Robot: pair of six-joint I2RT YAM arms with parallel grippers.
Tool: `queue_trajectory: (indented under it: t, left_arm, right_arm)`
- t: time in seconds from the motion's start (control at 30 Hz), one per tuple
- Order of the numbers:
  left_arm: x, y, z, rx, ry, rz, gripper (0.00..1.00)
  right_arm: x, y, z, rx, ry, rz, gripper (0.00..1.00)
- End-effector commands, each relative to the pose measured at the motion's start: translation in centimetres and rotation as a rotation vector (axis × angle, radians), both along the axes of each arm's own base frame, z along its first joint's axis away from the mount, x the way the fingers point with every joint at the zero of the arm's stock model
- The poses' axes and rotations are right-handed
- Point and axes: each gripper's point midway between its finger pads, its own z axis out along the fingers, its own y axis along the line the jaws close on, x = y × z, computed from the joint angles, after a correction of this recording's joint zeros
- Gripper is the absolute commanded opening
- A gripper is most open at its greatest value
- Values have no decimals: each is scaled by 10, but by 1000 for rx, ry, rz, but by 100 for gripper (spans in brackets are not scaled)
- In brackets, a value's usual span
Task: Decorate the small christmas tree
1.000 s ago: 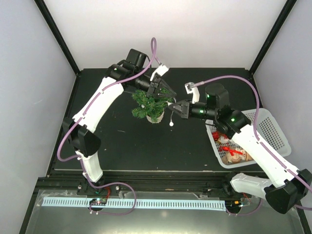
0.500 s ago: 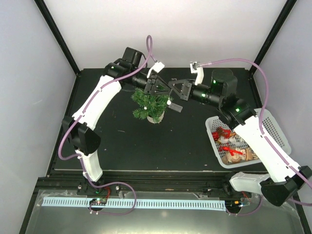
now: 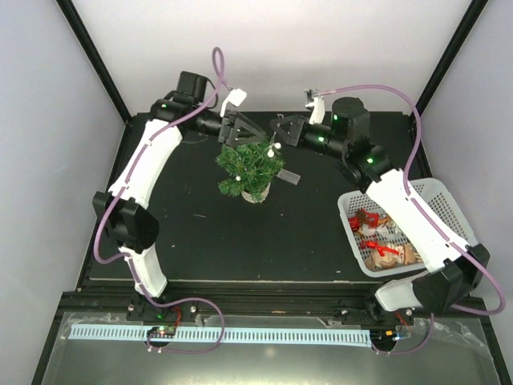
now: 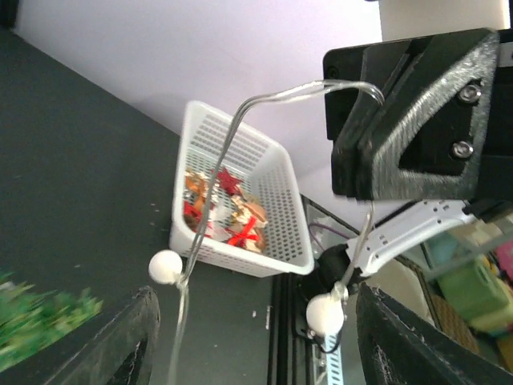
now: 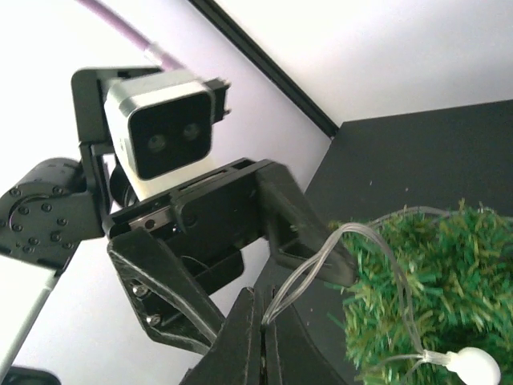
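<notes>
A flat black surface (image 3: 200,233) is carrying a white perforated plastic basket (image 3: 453,210) at 4 o'clock. The small christmas tree (image 3: 248,167), bushy dark-green needles in a white round pot, is standing upright just toward 12 o'clock from centre. The left claw (image 3: 243,132) is hovering at its 11 o'clock, fingers spread apart. The right claw (image 3: 282,133), at 1 o'clock, is pinching a clear plastic string (image 5: 321,255) of white beads, which is draping over the tree.

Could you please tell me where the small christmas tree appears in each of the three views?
Top external: the small christmas tree stands just above the middle.
Left wrist: a blurred green edge in the bottom left corner.
Right wrist: it fills the lower right.
Shared landmark: the clear string with white beads.
</notes>
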Motion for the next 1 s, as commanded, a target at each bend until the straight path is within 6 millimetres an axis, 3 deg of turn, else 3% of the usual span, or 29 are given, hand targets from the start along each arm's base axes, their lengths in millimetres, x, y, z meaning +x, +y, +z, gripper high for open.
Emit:
queue_trajectory:
  t: [0.0,0.1,0.3,0.53,0.73,0.97]
  left_arm:
    - [7,41,23,-19,-58,91,69]
    - [11,66,26,-33,-55,141,79]
    - [4,113,39,-33,-113,233,81]
    - [-4,155,35,-2,-144,316,81]
    - [-4,177,33,-9,-125,364,82]
    - [-1,189,30,-30,-104,388,81]
  right_arm:
    - [24,2,23,55,-30,-43,1]
    - [42,4,18,58,-4,-67,1]
    - [82,10,-2,9,65,-112,1]
    - [117,31,-26,8,153,-109,1]
    - [132,46,-41,25,214,-92,1]
    - [132,70,-27,61,215,-49,1]
